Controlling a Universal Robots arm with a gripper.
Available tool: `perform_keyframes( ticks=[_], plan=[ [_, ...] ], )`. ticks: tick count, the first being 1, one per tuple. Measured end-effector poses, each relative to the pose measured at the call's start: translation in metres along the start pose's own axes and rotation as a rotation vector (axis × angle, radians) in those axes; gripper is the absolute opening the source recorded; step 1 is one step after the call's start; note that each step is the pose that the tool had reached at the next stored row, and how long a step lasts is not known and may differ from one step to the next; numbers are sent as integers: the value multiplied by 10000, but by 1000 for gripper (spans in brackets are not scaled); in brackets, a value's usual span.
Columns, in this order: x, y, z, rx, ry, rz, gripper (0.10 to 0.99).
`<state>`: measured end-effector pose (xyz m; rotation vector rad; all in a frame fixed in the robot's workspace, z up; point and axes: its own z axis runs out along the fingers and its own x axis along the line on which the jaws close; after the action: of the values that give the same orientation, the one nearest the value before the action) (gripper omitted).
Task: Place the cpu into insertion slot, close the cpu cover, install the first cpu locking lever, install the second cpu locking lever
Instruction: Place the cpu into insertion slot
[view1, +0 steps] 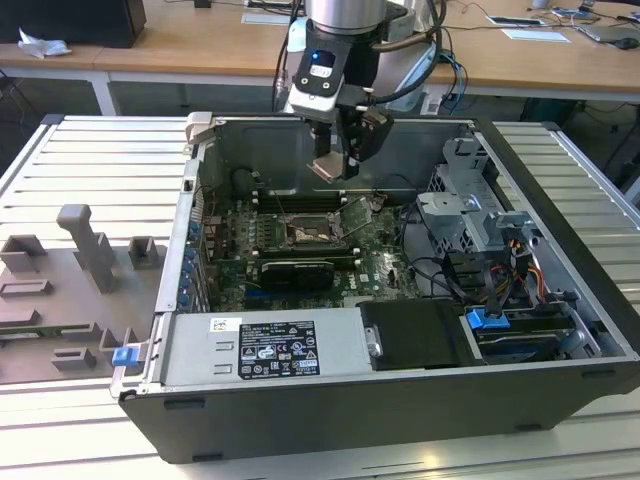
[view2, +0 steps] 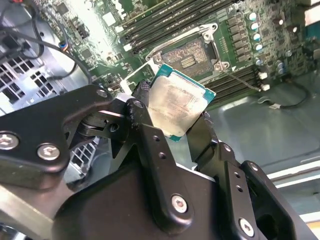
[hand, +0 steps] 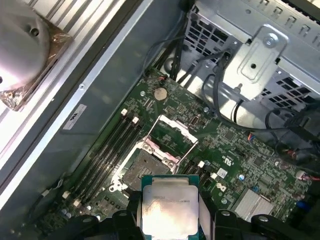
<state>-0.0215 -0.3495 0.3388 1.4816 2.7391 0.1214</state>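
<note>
The computer case's black near wall (view1: 350, 420) fronts the exterior view, with the labelled power supply (view1: 265, 345) just behind it. At that view's left, grey moulded fixtures (view1: 90, 255) stand outside the case. Near the middle, the gripper (view1: 332, 170) hangs above the motherboard, its fingers clamped on opposite edges of the cpu (view2: 177, 102). The insertion slot (view1: 312, 233) lies bare below, apart from the chip. The cpu cover (hand: 177, 128) is tilted up at the slot's edge. Farther right sits a silver drive cage (view1: 470, 200).

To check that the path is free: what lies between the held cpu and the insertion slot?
Nothing, only air, in both wrist views: the cpu hangs clear of the open insertion slot, its cpu cover raised.
</note>
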Motion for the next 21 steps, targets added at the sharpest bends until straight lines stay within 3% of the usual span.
perform_keyframes(
  ticks=[8,14,21],
  plan=[
    [1,-1,23,-19,-107,1314,541],
    [4,-1,61,-16,-138,1766,541],
    [8,-10,129,-30,-213,2703,541]
  ],
)
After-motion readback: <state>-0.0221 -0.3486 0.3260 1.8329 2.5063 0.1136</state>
